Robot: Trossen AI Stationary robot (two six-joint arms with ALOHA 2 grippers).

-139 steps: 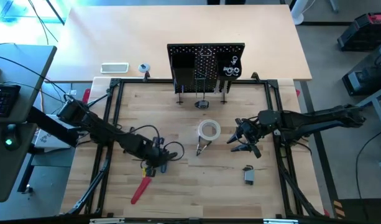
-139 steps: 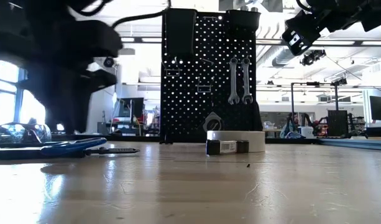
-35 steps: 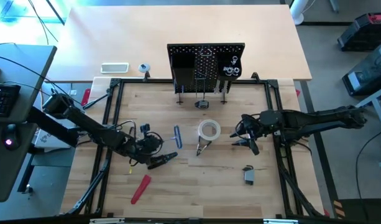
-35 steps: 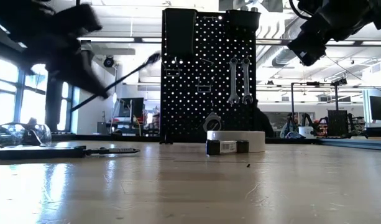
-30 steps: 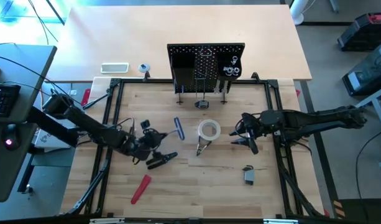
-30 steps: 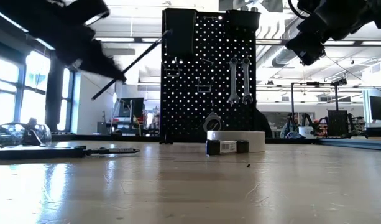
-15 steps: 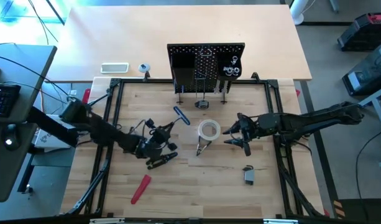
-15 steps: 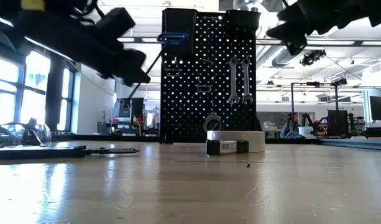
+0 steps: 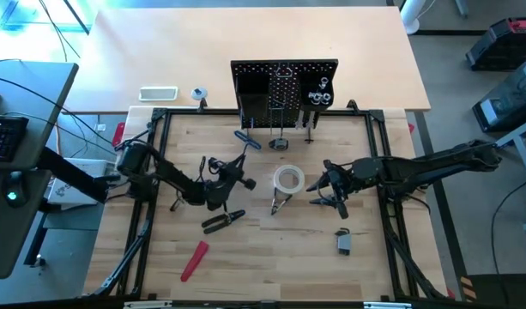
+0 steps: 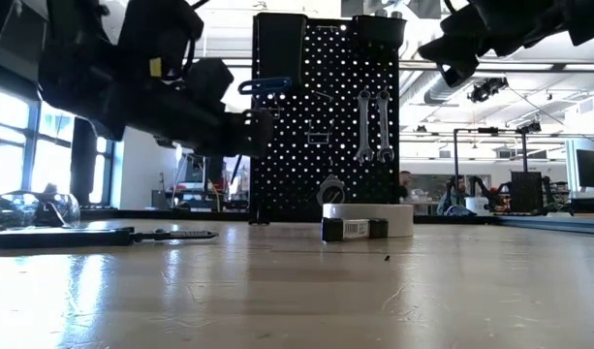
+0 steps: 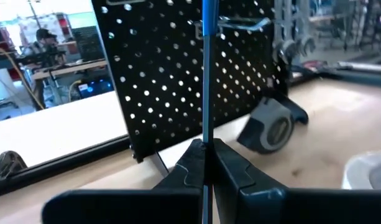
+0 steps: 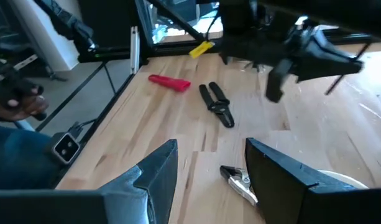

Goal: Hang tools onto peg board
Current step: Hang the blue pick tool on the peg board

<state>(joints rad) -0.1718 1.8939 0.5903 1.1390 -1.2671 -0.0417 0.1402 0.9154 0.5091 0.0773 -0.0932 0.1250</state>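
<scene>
Two wrenches (image 10: 372, 124), one tape roll (image 9: 289, 179), one peg board (image 9: 284, 84) — two arms.

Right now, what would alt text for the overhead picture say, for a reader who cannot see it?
Seen from above, the left pincer holds a blue-handled tool shut in its grip near a black peg board at the far side of a wooden table. The right pincer hangs open beside a white tape roll; a red tool lies nearer.

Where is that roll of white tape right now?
In the high view the white tape roll lies flat on the table near its middle, in front of the peg board, between the two grippers, with small silver pliers beside it.
</scene>
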